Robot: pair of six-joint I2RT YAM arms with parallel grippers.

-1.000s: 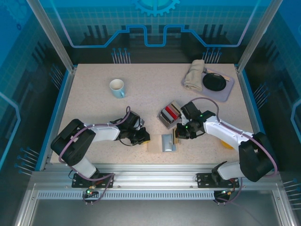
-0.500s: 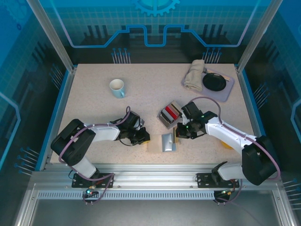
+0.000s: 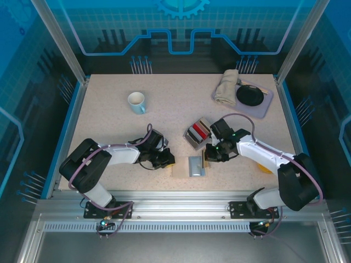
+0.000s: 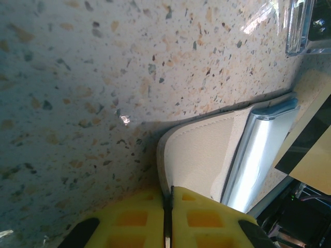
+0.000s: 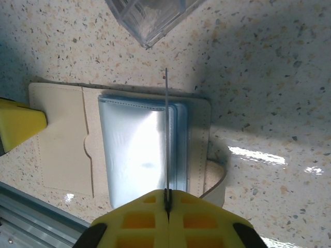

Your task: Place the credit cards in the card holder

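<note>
Beige-flap side: clamping the left claw (image 4: pixel 168 217) tight on the edge of the card holder (image 4: pixel 201 155), lying open on the bench (image 3: pixel 109 126) between the arms. Pinching one credit card (image 5: pixel 166 129) edge-on in the right claw (image 5: pixel 166 199), squeezed closed over the silvery sleeves (image 5: pixel 134 150). Aiming the card square to a pocket mouth, lowering slowly, sliding without buckling the sleeve

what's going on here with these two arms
The left gripper is shut on the flap of the flat beige folding card holder, holding it open on the speckled table. The right gripper pinches a thin card edge-on over the holder's silvery sleeves. Red and dark cards wait in a clear plastic box behind.
</note>
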